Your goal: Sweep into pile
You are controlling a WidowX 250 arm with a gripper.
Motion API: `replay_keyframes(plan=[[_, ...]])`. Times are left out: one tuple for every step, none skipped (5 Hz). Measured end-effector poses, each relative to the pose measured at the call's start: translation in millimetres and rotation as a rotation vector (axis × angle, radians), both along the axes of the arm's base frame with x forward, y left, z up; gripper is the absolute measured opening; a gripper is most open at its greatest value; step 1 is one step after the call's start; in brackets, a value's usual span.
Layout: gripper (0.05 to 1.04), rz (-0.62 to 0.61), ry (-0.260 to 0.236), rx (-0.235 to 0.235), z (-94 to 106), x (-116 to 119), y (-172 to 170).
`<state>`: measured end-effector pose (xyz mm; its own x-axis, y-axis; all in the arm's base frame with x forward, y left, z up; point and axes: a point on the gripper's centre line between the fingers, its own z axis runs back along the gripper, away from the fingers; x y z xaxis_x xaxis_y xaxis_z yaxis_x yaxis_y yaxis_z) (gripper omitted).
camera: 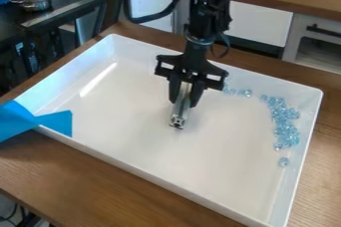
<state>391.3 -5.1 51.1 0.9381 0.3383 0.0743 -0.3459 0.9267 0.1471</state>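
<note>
Silver metal bar may twist in the black fingers, clamped partly open around it, if beads jam against the tray wall; corner strays may get missed. White rectangular tray holds clear pale-blue beads, strung along its far and right sides.

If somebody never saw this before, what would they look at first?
Probably the black gripper, holding a shiny metal piece over the middle of the big white tray. Next, the sparkly light-blue beads, mostly bunched along the tray's right side. Then the bright blue thing lying over the tray's left corner.
</note>
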Motion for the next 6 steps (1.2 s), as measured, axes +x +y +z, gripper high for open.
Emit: replay_keyframes(plan=[[0.372, 0.000, 0.002, 0.024, -7.4, 3, -12], [0.372, 0.005, -0.014, 0.032, -7.8, 11, -17], [0.372, 0.022, -0.034, 0.048, -7.8, 16, -21], [0.372, 0.034, -0.029, 0.032, -8.2, 20, -26], [0.372, 0.018, -0.021, 0.016, -8.0, 18, -40], [0.372, -0.020, -0.013, -0.007, -8.7, 14, -59]])
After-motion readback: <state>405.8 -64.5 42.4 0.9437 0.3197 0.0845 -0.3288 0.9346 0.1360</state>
